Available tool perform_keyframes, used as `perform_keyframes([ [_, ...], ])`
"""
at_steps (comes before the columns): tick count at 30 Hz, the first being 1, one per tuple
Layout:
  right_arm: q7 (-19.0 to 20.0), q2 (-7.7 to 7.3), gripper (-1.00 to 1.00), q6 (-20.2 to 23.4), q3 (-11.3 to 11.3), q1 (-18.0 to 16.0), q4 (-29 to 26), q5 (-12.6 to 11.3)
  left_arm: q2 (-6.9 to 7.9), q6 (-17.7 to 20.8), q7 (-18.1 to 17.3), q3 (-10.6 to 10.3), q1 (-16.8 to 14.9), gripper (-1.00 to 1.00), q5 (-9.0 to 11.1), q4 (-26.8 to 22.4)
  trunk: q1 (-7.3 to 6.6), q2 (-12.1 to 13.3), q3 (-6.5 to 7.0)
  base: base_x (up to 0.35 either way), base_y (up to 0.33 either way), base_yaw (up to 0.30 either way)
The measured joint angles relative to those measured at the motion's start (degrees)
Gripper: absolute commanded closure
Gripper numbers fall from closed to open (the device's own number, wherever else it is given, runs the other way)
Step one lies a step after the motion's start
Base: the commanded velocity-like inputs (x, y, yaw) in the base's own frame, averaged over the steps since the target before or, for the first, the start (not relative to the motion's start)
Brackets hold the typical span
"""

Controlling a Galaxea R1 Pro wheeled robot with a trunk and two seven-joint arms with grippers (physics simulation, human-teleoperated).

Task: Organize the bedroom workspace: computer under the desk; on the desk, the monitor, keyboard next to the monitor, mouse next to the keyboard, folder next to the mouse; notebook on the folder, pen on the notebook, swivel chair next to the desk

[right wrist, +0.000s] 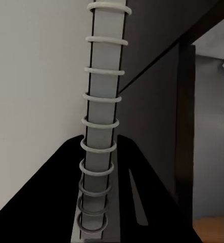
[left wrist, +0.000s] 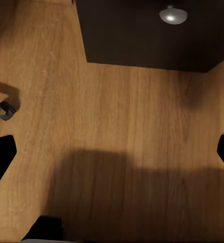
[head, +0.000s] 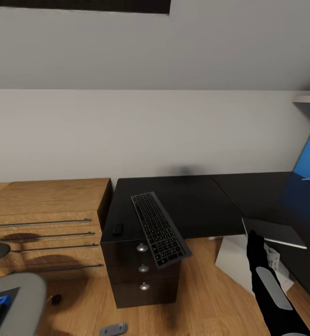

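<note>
- The right hand (head: 262,245) was clamped on the notebook (head: 274,232), held over the table's (head: 197,200) front edge; its spiral spine (right wrist: 99,131) ran between the fingers.
- The keyboard (head: 159,228) overhung the table's front edge above the drawers (head: 143,268); the mouse (head: 118,228) lay just beside it.
- The left hand's (left wrist: 112,157) fingers stood apart over the wooden floor (left wrist: 117,126).

Plain pale wall (head: 141,130), light wooden floor (head: 201,298), wooden drawer chest (head: 47,224) with 4 dark handles

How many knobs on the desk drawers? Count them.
3: top knob, middle knob, bottom knob, one per drawer down the desk front, beside the overhanging keyboard. None looks hidden.
</note>
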Motion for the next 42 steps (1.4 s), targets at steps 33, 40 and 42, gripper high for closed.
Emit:
perform_keyframes([
  [33,-0.59,1.66,1.0,-0.33,2.95,0.02,-0.03,0.16,-0.04,0.0,0.07,0.0,0.0,-1.0,0.06,0.46,-0.03,0.0,1.21,-0.016,0.0,0.0],
  [40,-0.5,1.82,1.0,-0.2,4.1,0.02,-0.03,0.19,0.03,0.0,0.08,0.07,0.0,-1.0,0.09,0.46,-0.03,0.0,1.61,0.0,0.0,0.0],
  [42,-0.42,1.84,1.0,-0.2,5.06,0.01,-0.03,0.21,0.04,0.0,0.09,0.07,0.0,-1.0,0.09,0.46,-0.03,0.0,1.66,0.0,0.0,0.0],
])
